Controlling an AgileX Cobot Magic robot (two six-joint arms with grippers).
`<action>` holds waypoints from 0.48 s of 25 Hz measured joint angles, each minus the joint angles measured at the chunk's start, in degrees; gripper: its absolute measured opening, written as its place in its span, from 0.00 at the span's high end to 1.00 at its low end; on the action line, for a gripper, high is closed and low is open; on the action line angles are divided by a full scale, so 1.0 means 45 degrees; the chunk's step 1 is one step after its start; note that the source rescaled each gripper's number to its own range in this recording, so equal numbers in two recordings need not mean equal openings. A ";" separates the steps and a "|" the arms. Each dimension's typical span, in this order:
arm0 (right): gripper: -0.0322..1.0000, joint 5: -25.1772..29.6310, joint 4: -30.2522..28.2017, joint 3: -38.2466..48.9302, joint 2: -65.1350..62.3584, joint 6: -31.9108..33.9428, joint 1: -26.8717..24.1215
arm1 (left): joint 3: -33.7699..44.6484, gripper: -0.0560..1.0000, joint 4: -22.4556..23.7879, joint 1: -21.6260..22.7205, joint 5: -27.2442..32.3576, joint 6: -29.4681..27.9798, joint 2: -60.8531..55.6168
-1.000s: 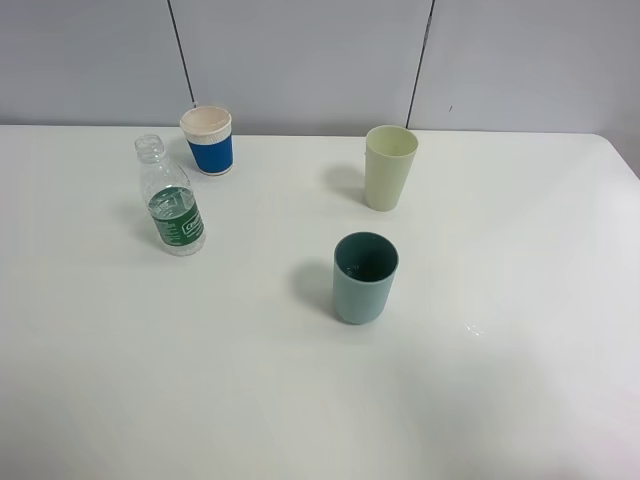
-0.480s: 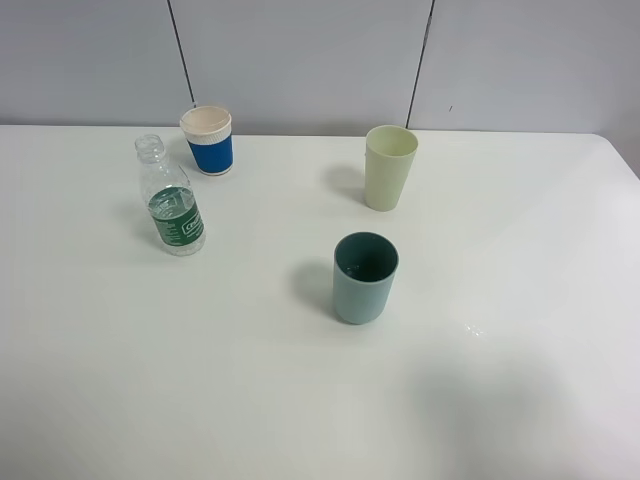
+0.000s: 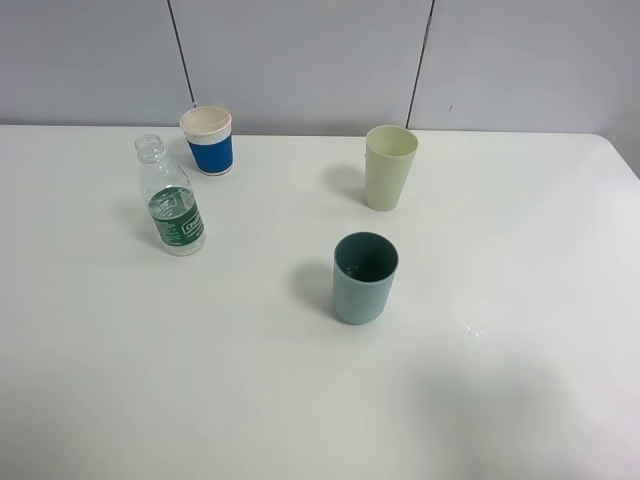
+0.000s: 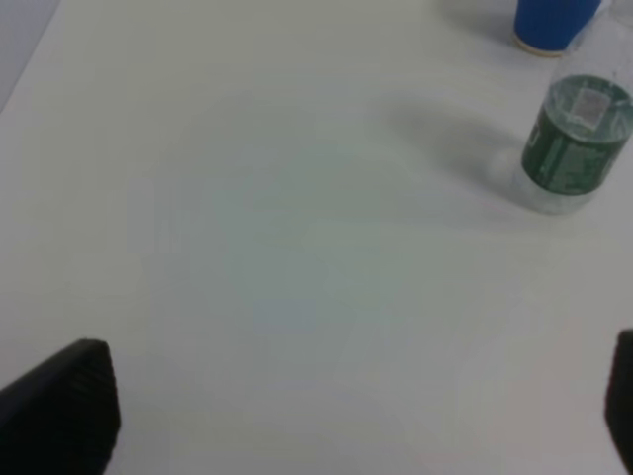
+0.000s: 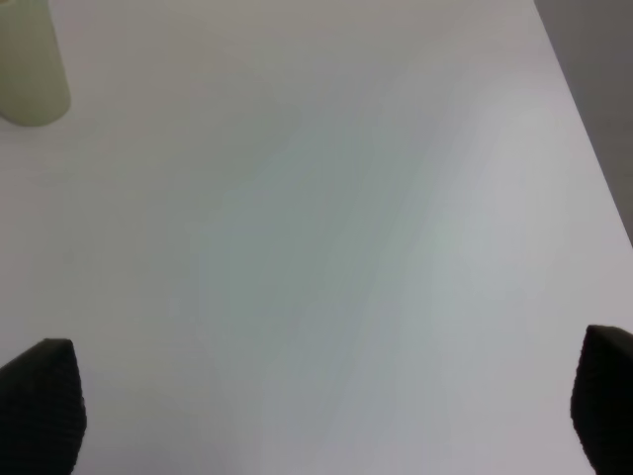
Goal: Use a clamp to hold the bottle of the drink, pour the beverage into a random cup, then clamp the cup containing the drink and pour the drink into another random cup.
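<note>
The uncapped clear bottle [image 3: 172, 201] with a green label stands upright at the left of the table, clear liquid inside it. The tall pale yellow-green cup [image 3: 389, 167] stands at the back middle, and the short teal cup [image 3: 364, 277] stands nearer the front. Neither arm shows in the high view. In the left wrist view the bottle [image 4: 574, 143] stands well beyond my left gripper [image 4: 346, 406], whose black fingertips [image 4: 64, 401] sit wide apart with nothing between them. My right gripper [image 5: 326, 411] is equally open over bare table, with the pale cup [image 5: 30, 64] far off at the frame's corner.
A blue-and-white paper cup [image 3: 209, 139] stands just behind the bottle, near the back wall; its base [image 4: 554, 22] shows in the left wrist view. The table's right edge [image 3: 622, 160] runs near the back right corner.
A faint shadow has spread over the table's front right. The bottle and cups have not moved.
</note>
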 joint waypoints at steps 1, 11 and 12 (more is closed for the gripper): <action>0.00 0.0000 0.0000 0.0000 0.0000 0.0000 0.0000 | 0.0000 0.00 0.0000 0.0000 0.0000 0.0000 0.0000; 0.00 0.0000 0.0010 0.0000 0.0000 0.0741 -0.0522 | 0.0000 0.00 0.0000 0.0000 0.0000 0.0000 0.0000; 0.00 0.0000 0.0010 0.0000 0.0000 0.0741 -0.0586 | 0.0000 0.00 0.0000 0.0000 0.0000 0.0000 0.0000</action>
